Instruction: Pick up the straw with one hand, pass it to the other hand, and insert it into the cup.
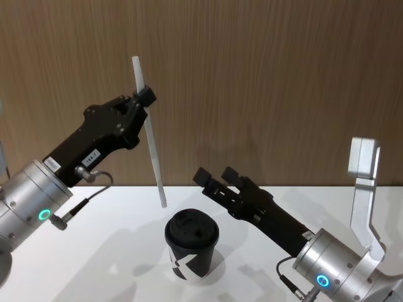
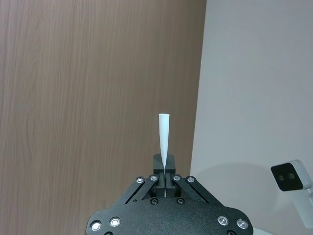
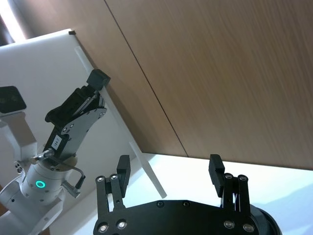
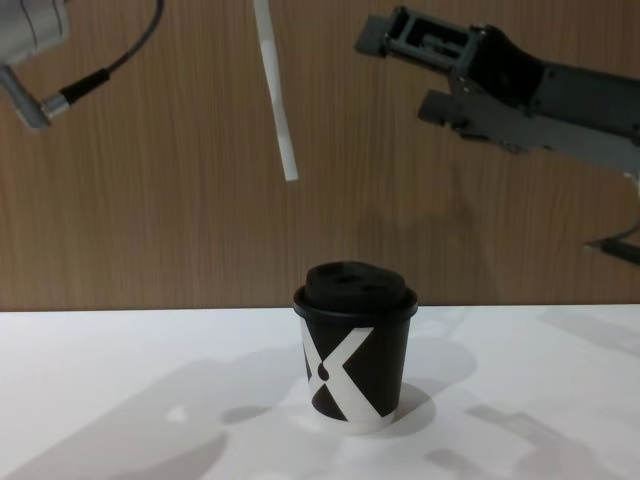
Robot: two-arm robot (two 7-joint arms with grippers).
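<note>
My left gripper (image 1: pixel 145 100) is raised over the table's left side and shut on the thin white straw (image 1: pixel 153 148). The straw hangs nearly upright, slightly tilted, and its lower end floats above and just left of the cup (image 1: pixel 192 246). In the left wrist view the straw (image 2: pixel 163 132) sticks out from between the closed fingertips (image 2: pixel 158 164). The black cup (image 4: pixel 352 350) with a white X and a domed black lid stands on the table. My right gripper (image 1: pixel 217 177) is open and empty, hovering right of the straw and above the cup; it shows in the chest view (image 4: pixel 410 70) and the right wrist view (image 3: pixel 169 171).
A white table (image 1: pixel 94 251) lies in front of a wood-panel wall (image 1: pixel 264 75). A white camera mount (image 1: pixel 364 165) rises at the right edge, on my right arm. A white camera unit (image 2: pixel 293 178) sits on my right arm in the left wrist view.
</note>
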